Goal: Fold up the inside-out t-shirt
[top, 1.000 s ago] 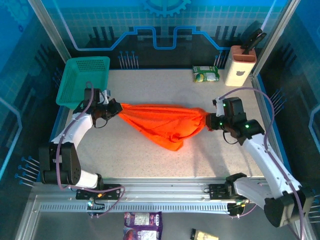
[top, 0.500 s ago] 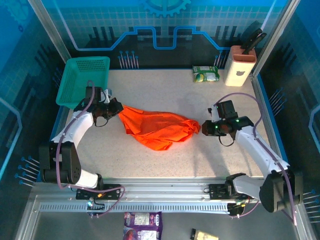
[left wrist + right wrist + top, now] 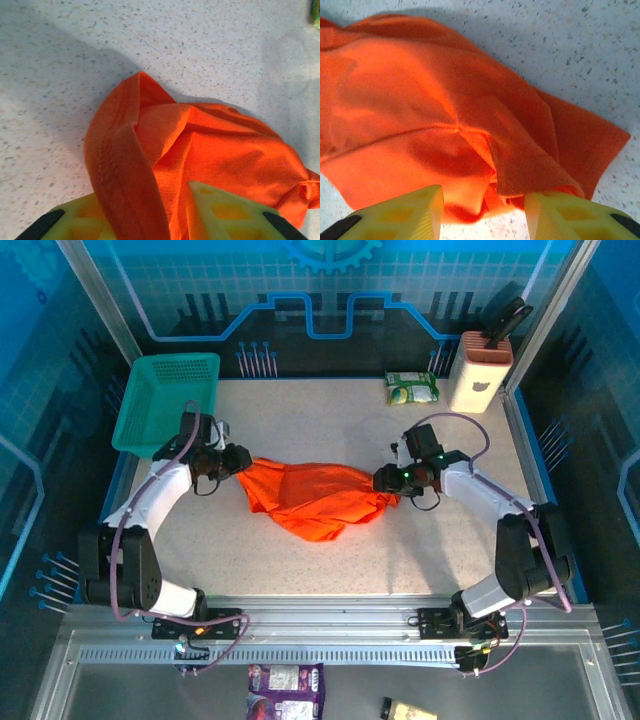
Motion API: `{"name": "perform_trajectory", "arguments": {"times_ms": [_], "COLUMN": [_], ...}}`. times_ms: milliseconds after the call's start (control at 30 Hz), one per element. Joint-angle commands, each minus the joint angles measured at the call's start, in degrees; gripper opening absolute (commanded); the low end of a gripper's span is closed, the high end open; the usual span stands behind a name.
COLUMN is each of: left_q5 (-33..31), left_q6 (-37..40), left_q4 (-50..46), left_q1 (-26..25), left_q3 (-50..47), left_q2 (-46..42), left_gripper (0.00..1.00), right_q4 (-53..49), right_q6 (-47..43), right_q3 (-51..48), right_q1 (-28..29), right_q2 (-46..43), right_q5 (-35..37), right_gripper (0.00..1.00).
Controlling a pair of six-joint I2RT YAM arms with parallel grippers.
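T-shirt (image 3: 315,498) lies bunched at tabletop (image 3: 330,425) ctr, no folds made. L fingers (image 3: 243,460) at its 9 o'clock, R fingers (image 3: 383,480) at 3 o'clock. Both are released, cloth slack between. Flattening and all folds pending.

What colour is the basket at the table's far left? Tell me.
The basket is teal; the top view shows it best.
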Motion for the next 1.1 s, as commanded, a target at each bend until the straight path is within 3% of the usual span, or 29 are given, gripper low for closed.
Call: {"name": "perform_trajectory", "arguments": {"times_ms": [0,133,300,467,633,1067], "left_q5": [-5.1,-8.0,-9.2,-11.1,-18.5,-8.0], "left_q6": [0.9,-0.6,-1.4,-3.3,-11.3,-33.0], "left_q4": [-3.4,-4.4,-9.0,-15.3,-18.0,-1.4], "left_q1": [-0.1,-0.1,-0.5,-4.3,-9.8,-13.0], "left_q3": [-0.1,-2.1,-3.3,-5.9,-9.6,-23.0], "left_q2": [-3.9,-6.3,-8.9,-11.1,-13.5,-12.7], "left_gripper": [0.4,0.44,0.46,0.48,0.48,0.4], "right_q4": [4.7,6.4,6.5,5.3,4.1,2.9], "right_q6": [5.1,6.2,6.1,5.4,4.8,4.4], "right_q3": [1.8,2.5,2.2,1.5,1.1,1.6], "right_q1": [0.6,0.6,0.5,-0.6,-1.4,-1.5], "right_q2": [2.5,4.9,3.3,-0.1,-1.4,-2.5], "right_q5": [-0.4,-0.4,0.7,2.0,2.4,2.2], "right_gripper": [0.47,0.39,0.0,0.0,0.0,0.0]}}
